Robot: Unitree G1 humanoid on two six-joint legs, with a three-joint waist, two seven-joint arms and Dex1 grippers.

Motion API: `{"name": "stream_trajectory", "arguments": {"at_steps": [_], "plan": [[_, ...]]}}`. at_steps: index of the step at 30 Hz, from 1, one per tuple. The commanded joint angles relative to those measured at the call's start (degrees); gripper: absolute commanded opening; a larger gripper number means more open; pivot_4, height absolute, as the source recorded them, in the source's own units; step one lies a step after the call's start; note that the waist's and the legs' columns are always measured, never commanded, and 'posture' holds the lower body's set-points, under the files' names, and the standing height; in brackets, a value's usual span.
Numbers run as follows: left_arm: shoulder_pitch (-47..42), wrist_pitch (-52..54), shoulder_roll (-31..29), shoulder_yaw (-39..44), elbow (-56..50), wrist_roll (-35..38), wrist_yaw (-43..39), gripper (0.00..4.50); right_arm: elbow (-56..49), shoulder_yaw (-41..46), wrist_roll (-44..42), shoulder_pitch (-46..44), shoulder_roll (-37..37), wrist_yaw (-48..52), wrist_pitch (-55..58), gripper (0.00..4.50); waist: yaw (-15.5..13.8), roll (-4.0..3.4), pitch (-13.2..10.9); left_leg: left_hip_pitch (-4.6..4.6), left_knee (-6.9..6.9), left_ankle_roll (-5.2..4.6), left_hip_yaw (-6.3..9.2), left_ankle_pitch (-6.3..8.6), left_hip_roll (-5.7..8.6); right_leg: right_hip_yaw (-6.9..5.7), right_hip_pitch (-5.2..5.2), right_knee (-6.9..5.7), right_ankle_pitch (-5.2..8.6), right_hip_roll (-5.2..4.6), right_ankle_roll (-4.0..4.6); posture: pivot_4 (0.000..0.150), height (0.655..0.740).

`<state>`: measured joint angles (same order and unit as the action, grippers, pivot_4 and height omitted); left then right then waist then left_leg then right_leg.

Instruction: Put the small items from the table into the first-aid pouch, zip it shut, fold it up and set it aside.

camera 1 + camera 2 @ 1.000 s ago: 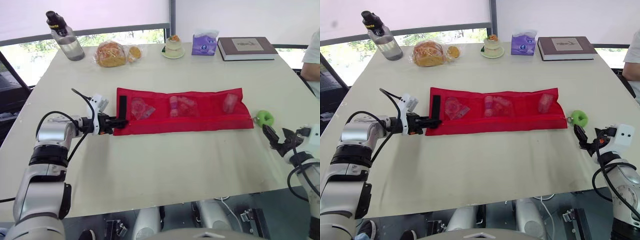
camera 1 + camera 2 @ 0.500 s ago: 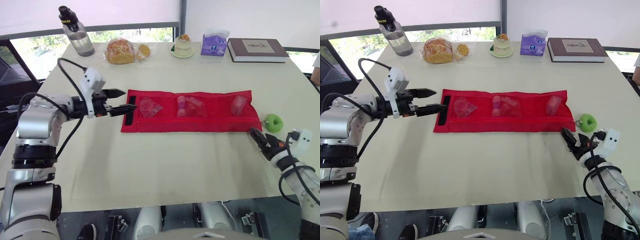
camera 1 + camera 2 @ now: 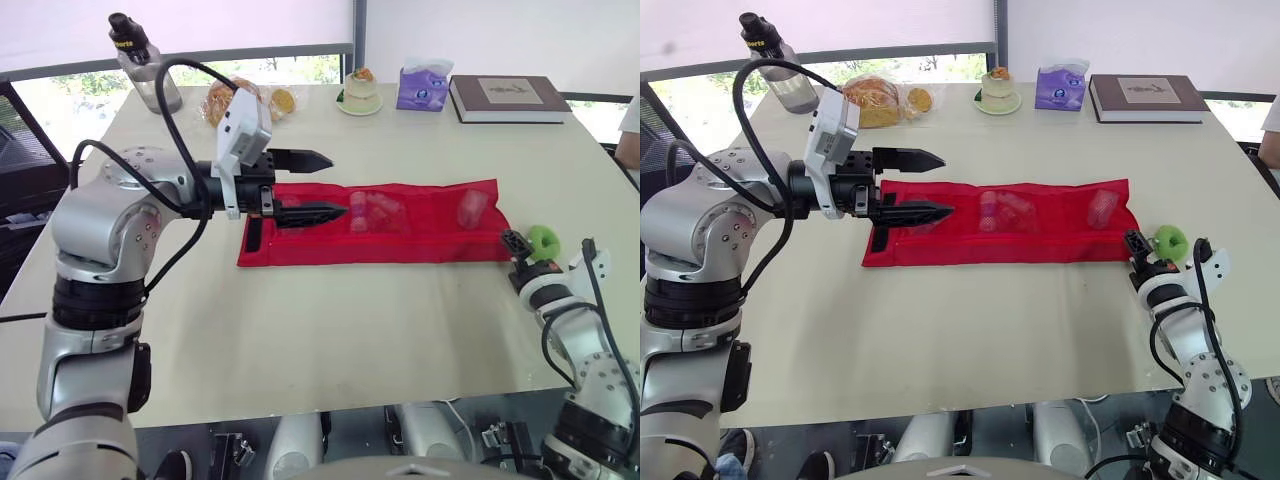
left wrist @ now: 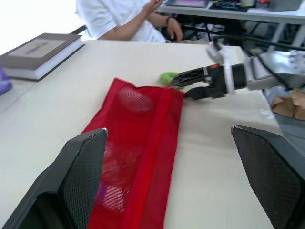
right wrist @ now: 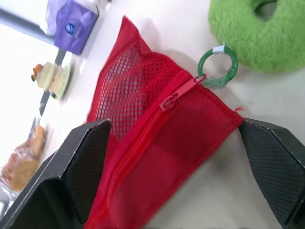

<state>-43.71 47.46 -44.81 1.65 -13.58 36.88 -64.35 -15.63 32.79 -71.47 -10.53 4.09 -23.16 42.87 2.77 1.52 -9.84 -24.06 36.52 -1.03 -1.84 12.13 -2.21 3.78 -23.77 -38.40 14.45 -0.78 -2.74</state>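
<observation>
The red mesh pouch [image 3: 420,238] lies flat and unfolded across the table, with small items [image 3: 375,210] showing through its mesh pockets. My left gripper [image 3: 335,183] hovers open over the pouch's left part, with nothing between its fingers. My right gripper [image 3: 515,240] is low at the pouch's right end and open; the right wrist view shows the pouch corner [image 5: 200,119] between its fingers [image 5: 90,157]. The zipper pull [image 5: 178,93] sits at that corner on a small green ring [image 5: 217,67]. A green plush ring [image 3: 545,240] lies just beyond.
Along the far edge stand a water bottle [image 3: 140,60], bagged bread [image 3: 225,100], a small dessert [image 3: 358,92], a tissue pack [image 3: 418,85] and a book [image 3: 500,97]. A person [image 4: 128,19] sits past the table's right end.
My left gripper has risen from the pouch's left end and swung right over the pouch, opening on the way. My right gripper has moved in to the pouch's right corner. The camera shifted.
</observation>
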Motion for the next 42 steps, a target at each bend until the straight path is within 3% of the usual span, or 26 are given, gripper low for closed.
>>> {"name": "stream_trajectory", "arguments": {"at_steps": [1, 8, 11, 16, 17, 18, 21, 27, 34, 39, 41, 42], "plan": [[-0.71, 0.57, -0.24, 1.19, -2.83, 2.01, 0.91, 4.42, 1.62, -1.68, -0.77, -2.02, 0.4, 1.2, -1.5, 4.5, 0.05, 0.0, 0.0, 0.0, 0.0, 0.0, 0.01, 0.0, 0.0, 0.0, 0.0, 0.0, 0.0, 0.03, 0.0, 0.15, 0.74], [0.15, 1.05, -0.06, 1.37, -4.59, 3.76, 2.66, 4.42, 5.06, -4.61, 2.32, -3.49, 1.01, 5.93, -3.59, 4.5, 0.24, 0.0, 0.0, 0.01, -0.01, 0.01, 0.03, 0.0, -0.01, 0.0, 0.0, -0.01, -0.01, 0.11, 0.03, 0.15, 0.74], [0.42, 1.22, 0.06, 1.53, -5.0, 4.37, 3.63, 4.5, 6.78, -5.11, 4.48, -3.72, 1.17, 7.72, -5.3, 3.26, 0.35, 0.0, 0.0, 0.01, -0.01, 0.01, 0.02, 0.0, -0.01, 0.01, 0.0, -0.01, -0.01, 0.1, 0.03, 0.15, 0.74], [0.94, 1.1, -0.41, 1.38, -4.88, 4.77, 4.2, 4.5, 8.55, -5.93, 7.62, -3.87, 1.06, 10.45, -7.71, 0.64, 0.46, 0.0, 0.0, 0.01, -0.01, 0.01, 0.02, 0.0, -0.01, 0.01, 0.0, -0.01, -0.01, 0.11, 0.02, 0.15, 0.74], [0.98, 0.99, -0.58, 1.24, -4.7, 4.63, 4.15, 4.5, 8.75, -6.14, 8.42, -3.83, 1.14, 10.93, -8.17, 0.21, 0.45, 0.01, 0.01, 0.0, 0.0, 0.01, 0.02, 0.0, -0.01, 0.02, 0.0, -0.01, -0.01, 0.1, 0.02, 0.15, 0.74], [0.85, 1.07, -0.63, 1.24, -4.34, 4.58, 4.28, 4.5, 8.74, -6.16, 9.16, -3.66, 1.2, 11.23, -8.79, 0.08, 0.44, 0.01, 0.01, 0.0, 0.01, 0.01, 0.04, 0.0, -0.01, 0.02, 0.02, -0.01, -0.01, 0.1, 0.01, 0.15, 0.74], [0.48, 1.55, -0.6, 1.41, -3.87, 5.01, 4.47, 4.5, 8.01, -6.1, 10.76, -2.6, 2.32, 12.13, -9.29, 0.08, 0.31, 0.01, 0.01, 0.0, 0.03, 0.0, 0.07, 0.0, 0.0, 0.04, 0.06, -0.01, 0.0, 0.1, 0.01, 0.15, 0.74], [-0.17, 2.26, -0.18, 1.16, -4.07, 6.41, 4.27, 4.5, 3.04, -4.51, 13.01, 4.93, 12.91, 18.07, -6.45, 0.08, -1.17, -0.04, -0.01, -0.2, 0.04, 0.0, 0.05, 0.0, 0.14, 0.01, 0.1, 0.1, 0.03, 0.06, 0.01, 0.15, 0.74], [-0.62, 1.26, -0.85, 0.56, -3.36, 5.97, 2.54, 4.5, -5.42, -2.58, 21.93, 12.13, 27.83, 23.55, -6.71, 0.08, -1.0, -0.1, -0.02, -0.58, 0.06, 0.0, 0.22, 0.0, 0.14, -0.08, -0.04, 0.37, 0.01, 0.13, 0.0, 0.15, 0.74], [-1.25, 1.17, -0.71, 0.81, -3.18, 6.04, 2.56, 4.5, -11.89, -2.34, 20.1, 9.56, 35.89, 28.26, -3.3, 0.08, -0.4, -0.12, -0.03, -0.56, 0.2, 0.0, 0.44, 0.0, 0.12, -0.09, -0.02, 0.33, 0.02, 0.33, -0.05, 0.15, 0.74], [-1.56, 1.14, -0.69, 0.86, -2.98, 6.01, 2.55, 4.5, -15.22, -6.93, 20.8, 6.15, 39.92, 32.51, -2.11, 0.08, -0.3, -0.16, -0.05, -0.57, 0.34, 0.0, 0.53, 0.0, 0.07, 0.07, -0.01, 0.31, 0.02, 0.56, -0.13, 0.15, 0.74], [-1.68, 1.04, -0.61, 0.84, -2.88, 5.9, 2.61, 4.5, -17.98, -13.76, 21.71, 2.37, 41.4, 35.41, -0.71, 0.08, -0.2, -0.16, -0.05, -0.58, 0.36, 0.0, 0.54, 0.0, 0.04, 0.12, -0.01, 0.3, 0.01, 0.63, -0.14, 0.15, 0.74]]}}
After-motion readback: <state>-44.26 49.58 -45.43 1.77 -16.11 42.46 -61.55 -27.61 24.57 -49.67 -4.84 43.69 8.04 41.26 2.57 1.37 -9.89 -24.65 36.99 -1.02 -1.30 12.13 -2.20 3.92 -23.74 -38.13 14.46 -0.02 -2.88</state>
